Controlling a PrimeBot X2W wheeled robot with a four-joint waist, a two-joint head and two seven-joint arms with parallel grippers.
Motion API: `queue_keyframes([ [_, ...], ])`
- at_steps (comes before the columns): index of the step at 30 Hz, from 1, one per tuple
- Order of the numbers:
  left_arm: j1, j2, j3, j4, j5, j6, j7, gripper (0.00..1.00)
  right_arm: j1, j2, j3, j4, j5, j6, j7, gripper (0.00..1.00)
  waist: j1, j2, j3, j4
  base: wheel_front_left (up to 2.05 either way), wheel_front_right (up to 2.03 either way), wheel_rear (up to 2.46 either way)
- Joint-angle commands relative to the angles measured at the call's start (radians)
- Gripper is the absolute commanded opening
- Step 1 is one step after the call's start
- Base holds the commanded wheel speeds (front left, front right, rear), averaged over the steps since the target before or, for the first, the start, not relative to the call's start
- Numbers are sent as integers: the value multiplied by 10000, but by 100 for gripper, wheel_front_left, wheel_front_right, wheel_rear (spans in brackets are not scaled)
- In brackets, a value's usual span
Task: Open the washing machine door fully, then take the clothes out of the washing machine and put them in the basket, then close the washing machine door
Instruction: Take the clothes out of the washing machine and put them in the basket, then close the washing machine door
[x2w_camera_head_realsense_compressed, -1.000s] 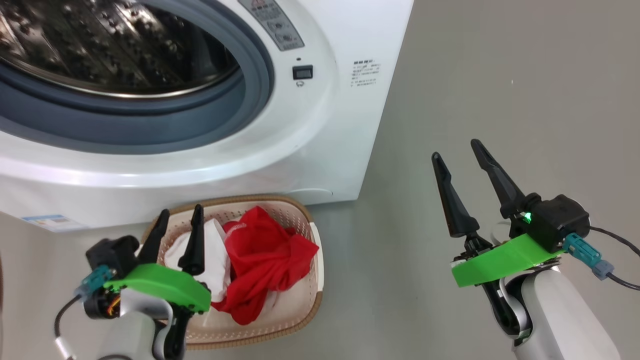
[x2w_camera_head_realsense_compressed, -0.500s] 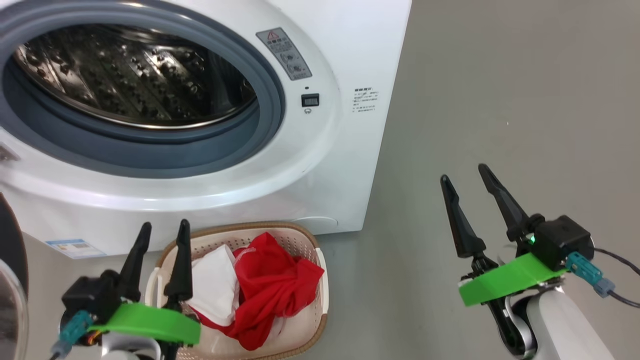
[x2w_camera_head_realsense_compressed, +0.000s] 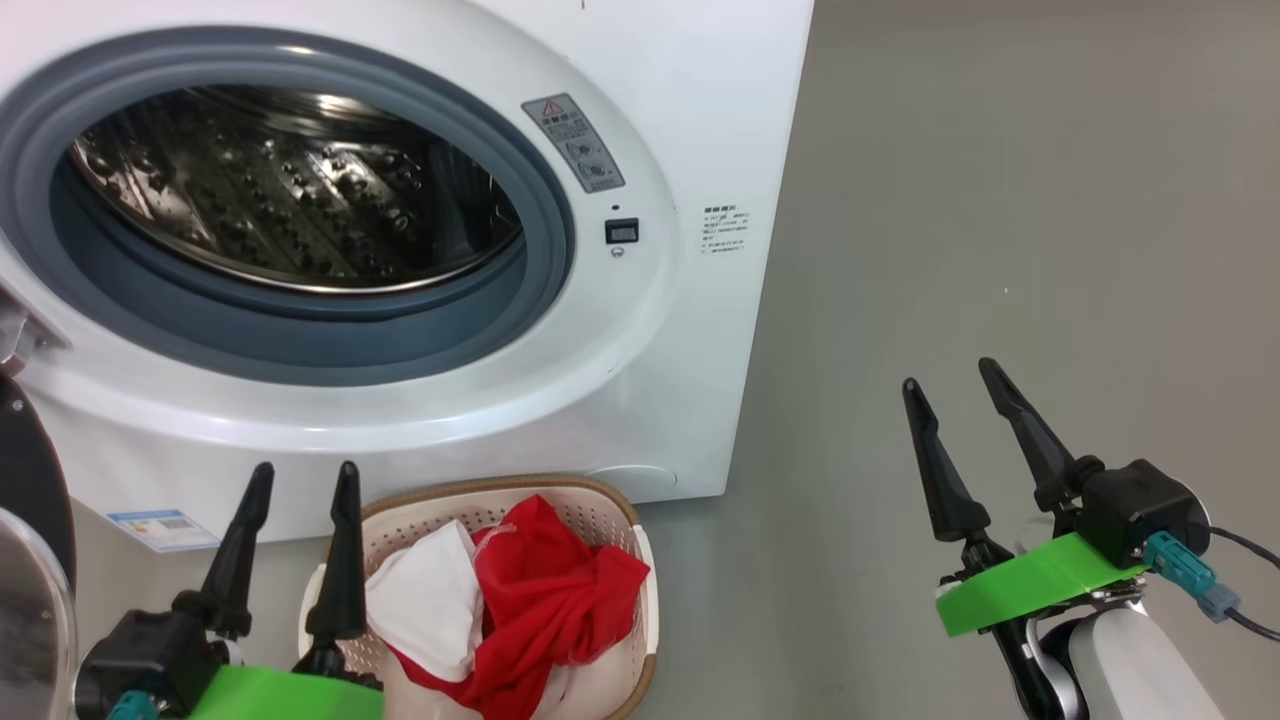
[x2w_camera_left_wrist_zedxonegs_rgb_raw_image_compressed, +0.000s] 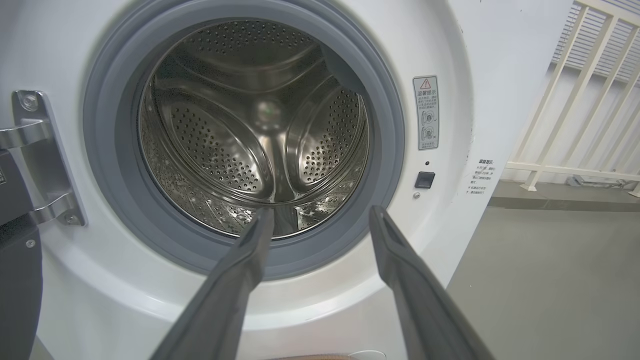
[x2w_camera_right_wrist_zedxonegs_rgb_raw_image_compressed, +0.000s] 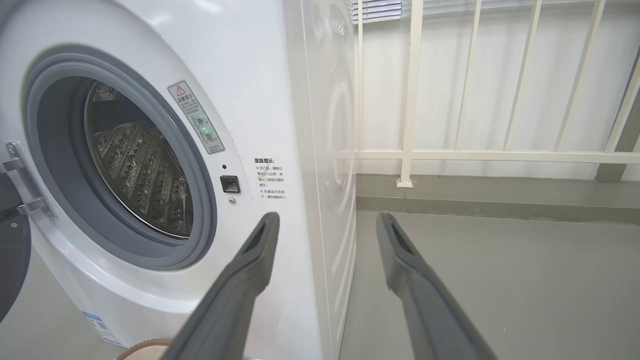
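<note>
The white washing machine (x2w_camera_head_realsense_compressed: 690, 330) stands with its door (x2w_camera_head_realsense_compressed: 30, 560) swung open at the far left; the black rim and glass show at the head view's left edge. Its steel drum (x2w_camera_left_wrist_zedxonegs_rgb_raw_image_compressed: 250, 130) looks bare inside. On the floor in front sits the basket (x2w_camera_head_realsense_compressed: 620, 515) holding the red and white clothes (x2w_camera_head_realsense_compressed: 540, 600). My left gripper (x2w_camera_head_realsense_compressed: 305, 480) is open, just left of the basket, fingers pointing at the drum opening (x2w_camera_left_wrist_zedxonegs_rgb_raw_image_compressed: 322, 212). My right gripper (x2w_camera_head_realsense_compressed: 950, 375) is open over bare floor right of the machine, with nothing between its fingers (x2w_camera_right_wrist_zedxonegs_rgb_raw_image_compressed: 325, 217).
Grey floor (x2w_camera_head_realsense_compressed: 1000, 200) spreads to the right of the machine. A white railing (x2w_camera_right_wrist_zedxonegs_rgb_raw_image_compressed: 410, 150) and a low kerb run along the wall behind. The door hinge bracket (x2w_camera_left_wrist_zedxonegs_rgb_raw_image_compressed: 35, 160) sits left of the drum opening.
The head camera has tilted up, so the drum, the basket and both grippers sit lower in the picture. The left gripper has drawn back from over the basket to its left.
</note>
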Motion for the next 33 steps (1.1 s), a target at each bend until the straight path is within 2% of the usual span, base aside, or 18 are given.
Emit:
queue_keyframes([
  [1,41,145,386,-391,103,-55,-78,100,21,32,176,-300,-66,73,-63,100,0,0,-110,-43,0,0,0],
  [33,855,151,484,-459,471,-56,-78,100,616,32,91,-367,-88,73,-63,100,0,0,-713,-158,0,0,0],
])
